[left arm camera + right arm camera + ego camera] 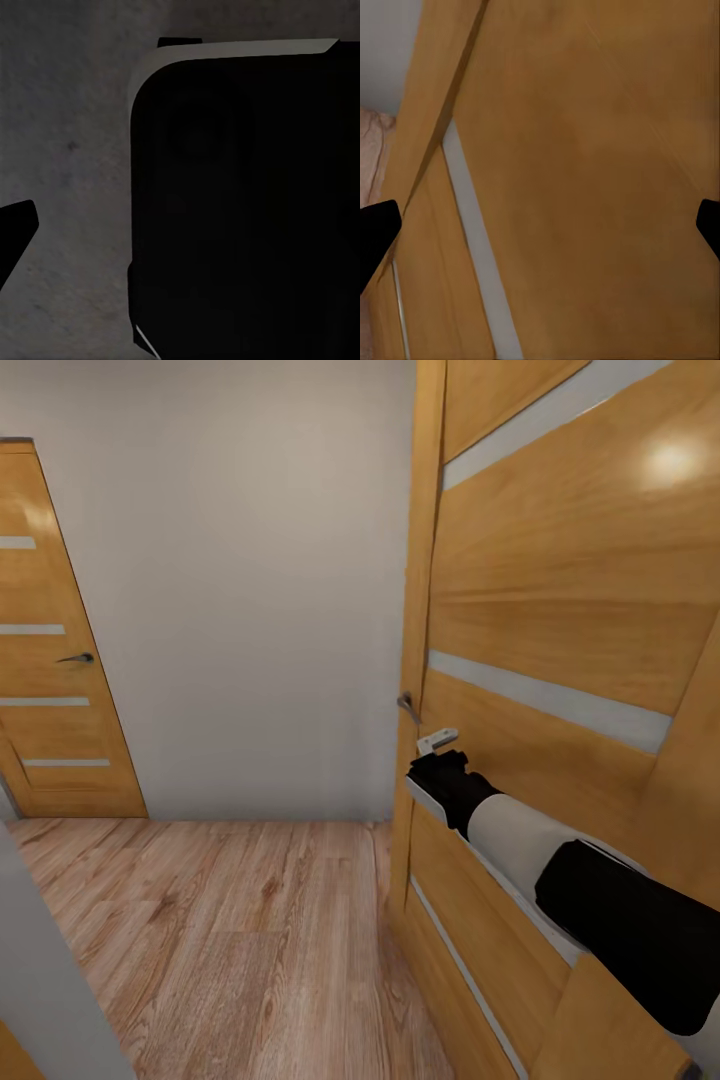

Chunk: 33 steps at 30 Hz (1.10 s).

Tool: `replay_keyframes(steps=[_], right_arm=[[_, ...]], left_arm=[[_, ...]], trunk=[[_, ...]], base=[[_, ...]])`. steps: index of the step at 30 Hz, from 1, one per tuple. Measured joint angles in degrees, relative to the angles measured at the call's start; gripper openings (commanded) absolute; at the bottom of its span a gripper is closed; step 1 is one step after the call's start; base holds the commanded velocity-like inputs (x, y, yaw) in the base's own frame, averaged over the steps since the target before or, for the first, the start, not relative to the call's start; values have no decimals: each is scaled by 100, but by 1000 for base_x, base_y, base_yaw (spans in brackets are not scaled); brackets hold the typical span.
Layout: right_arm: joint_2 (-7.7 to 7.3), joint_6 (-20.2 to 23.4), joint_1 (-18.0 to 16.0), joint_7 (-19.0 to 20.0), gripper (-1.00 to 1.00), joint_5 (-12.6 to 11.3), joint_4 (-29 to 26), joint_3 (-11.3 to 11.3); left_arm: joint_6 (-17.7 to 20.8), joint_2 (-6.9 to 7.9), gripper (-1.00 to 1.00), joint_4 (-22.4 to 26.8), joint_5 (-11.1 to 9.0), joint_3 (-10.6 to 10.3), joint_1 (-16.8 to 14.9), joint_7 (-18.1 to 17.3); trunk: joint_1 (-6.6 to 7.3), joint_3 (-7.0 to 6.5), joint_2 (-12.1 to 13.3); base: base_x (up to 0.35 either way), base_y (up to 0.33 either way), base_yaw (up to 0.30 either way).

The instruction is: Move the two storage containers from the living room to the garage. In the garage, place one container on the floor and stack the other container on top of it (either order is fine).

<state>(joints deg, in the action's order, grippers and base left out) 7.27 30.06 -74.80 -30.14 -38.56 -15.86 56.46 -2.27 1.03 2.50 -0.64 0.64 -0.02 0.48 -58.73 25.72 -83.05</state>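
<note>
The robot is standing in a hallway, facing a plain grey-white wall (250,590) over a light wood plank floor (220,930). A honey-coloured wooden door with pale horizontal inlay strips (560,660) is standing close on the robot's right, its dark metal lever handle (408,707) just beside the tip of the right arm. A second, matching wooden door (55,680) is standing shut farther off on the left. The right gripper (438,742) is reaching toward the near door; in the right wrist view its two dark fingertips (376,232) are sitting wide apart with only door panel between them, so the jaws are released and empty. In the left wrist view a dark rounded body (240,210) is blocking much of the picture, and I cannot tell how the left jaws are standing.

The orange-red storage bins are nowhere among these pictures, so their place cannot be told. Judging from the task, thin ribbed lidless bins should be light but flexible, so gripping a rim near a corner seems wisest.
</note>
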Motion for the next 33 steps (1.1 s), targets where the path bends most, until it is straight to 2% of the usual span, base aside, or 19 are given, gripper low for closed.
replay_keyframes(steps=[8,14,23,33], right_arm=[[-201,5,0,-4,100,16,-99,8],[-197,33,-2,-15,100,119,-17,30],[-152,48,-3,-20,100,120,162,34],[-198,34,-2,-13,100,105,159,28]], left_arm=[[-1,-3,100,0,0,0,0,0],[-2,1,100,0,0,0,1,0],[-2,-5,100,1,0,0,0,0],[-2,-6,100,0,0,0,0,0]], trunk=[[0,0,0],[0,-1,0],[0,-1,-1],[0,-1,0]], base=[[0,0,0],[0,0,0],[0,0,0],[0,0,0]])
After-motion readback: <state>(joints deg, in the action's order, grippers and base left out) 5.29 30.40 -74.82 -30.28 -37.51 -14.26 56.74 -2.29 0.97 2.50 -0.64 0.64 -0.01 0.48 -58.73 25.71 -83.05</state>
